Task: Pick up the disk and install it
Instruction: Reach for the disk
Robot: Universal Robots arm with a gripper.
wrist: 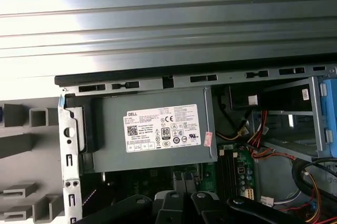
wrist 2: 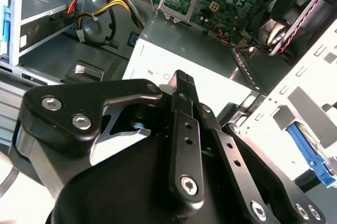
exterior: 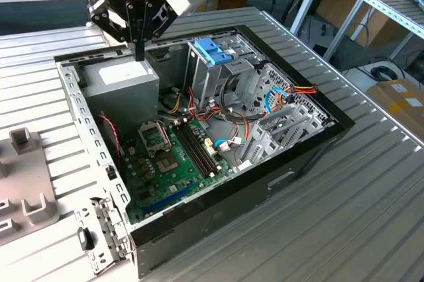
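My gripper (exterior: 139,52) hangs shut and empty over the back corner of the open computer case (exterior: 311,143), its tips just above the grey power-supply box (exterior: 122,80). In the second wrist view the shut fingers (wrist 2: 182,84) point at that box's white sticker (wrist 2: 158,63). Just outside the case's side wall (wrist 2: 295,92), a blue plastic edge with grey metal (wrist 2: 310,153) shows in the second wrist view. I cannot tell whether this is the disk.
A tall metal cage with a blue handle (exterior: 213,50) stands mid-case, with bundled cables (exterior: 278,96) beside it. The green motherboard (exterior: 175,163) lies at the bottom. Grey holders (exterior: 23,140) sit on the ribbed metal table (exterior: 371,216) at the exterior view's left.
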